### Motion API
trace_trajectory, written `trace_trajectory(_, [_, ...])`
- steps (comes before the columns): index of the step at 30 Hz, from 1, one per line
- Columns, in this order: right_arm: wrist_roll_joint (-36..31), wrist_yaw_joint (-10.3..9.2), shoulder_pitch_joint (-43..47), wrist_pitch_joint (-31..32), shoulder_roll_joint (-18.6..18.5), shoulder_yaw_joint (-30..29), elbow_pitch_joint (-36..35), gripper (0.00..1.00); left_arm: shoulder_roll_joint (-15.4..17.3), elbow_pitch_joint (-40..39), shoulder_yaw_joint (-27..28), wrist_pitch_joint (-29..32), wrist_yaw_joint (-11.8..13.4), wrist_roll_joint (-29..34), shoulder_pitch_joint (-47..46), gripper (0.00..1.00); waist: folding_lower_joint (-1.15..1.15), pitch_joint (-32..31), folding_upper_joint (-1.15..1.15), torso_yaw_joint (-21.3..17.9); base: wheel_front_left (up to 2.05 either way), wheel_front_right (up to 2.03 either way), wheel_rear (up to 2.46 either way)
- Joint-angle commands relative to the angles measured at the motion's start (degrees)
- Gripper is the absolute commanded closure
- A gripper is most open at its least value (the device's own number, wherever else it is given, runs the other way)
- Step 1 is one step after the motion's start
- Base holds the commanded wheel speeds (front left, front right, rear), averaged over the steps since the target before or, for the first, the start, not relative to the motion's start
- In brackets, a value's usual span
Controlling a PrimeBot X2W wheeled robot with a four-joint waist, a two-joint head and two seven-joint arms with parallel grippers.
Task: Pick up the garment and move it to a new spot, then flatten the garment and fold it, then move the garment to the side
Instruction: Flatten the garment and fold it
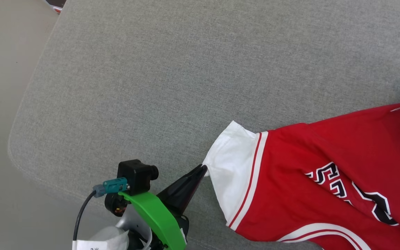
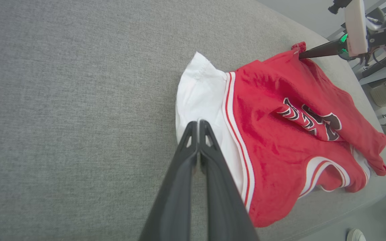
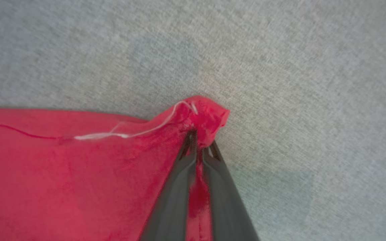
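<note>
On cushion (image 1: 151, 86), garment (image 1: 307, 146) pinched by left fingers (image 2: 179, 187), right fingers (image 3: 176, 187).

A big grey cushion (image 1: 144, 80) with a soft woven cover and round corners holds everything. A red shirt (image 1: 325, 149) lies right on it, near the front edge, on the right side. The shirt is partly flat, with wrinkles. Its white sleeve (image 1: 233, 166) with red stripes points left. Black letters (image 1: 378, 208) show on the chest.

Sheeny cloth garment (image 1: 325, 156), matt woven upholstery (image 1: 151, 86)
</note>
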Motion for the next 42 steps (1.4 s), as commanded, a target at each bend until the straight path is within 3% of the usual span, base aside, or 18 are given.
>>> trace_trajectory(1, [0.51, -0.02, 2.38, -0.45, 1.27, 0.98, 2.10, 1.00, -0.16, 0.15, 0.23, -0.31, -0.25, 0.46, -1.19, 1.00, 0.00, -0.37, 0.00, -0.28, 0.00, 0.00, 0.00])
trace_trajectory(10, [2.10, -0.02, 1.00, -9.28, 5.15, -1.59, 3.55, 1.00, 0.91, 0.47, 1.20, -0.59, 0.15, 0.02, -0.90, 1.00, 0.00, -4.86, 0.00, -2.75, 0.00, 0.00, 0.00])
trace_trajectory(24, [5.33, -0.02, 1.64, -19.78, 6.04, -3.78, 2.85, 1.00, 4.88, -3.21, 5.56, -1.01, 2.68, -0.53, -0.88, 1.00, 0.00, -16.17, 0.00, -10.45, 0.00, 0.00, 0.00])
trace_trajectory(42, [7.05, -0.02, 4.09, -21.07, 5.14, -10.51, -8.87, 1.00, 6.70, -5.59, 15.19, -3.84, 6.72, -0.75, -8.30, 1.00, 0.00, -22.94, 0.00, -19.52, 0.00, 0.00, 0.00])
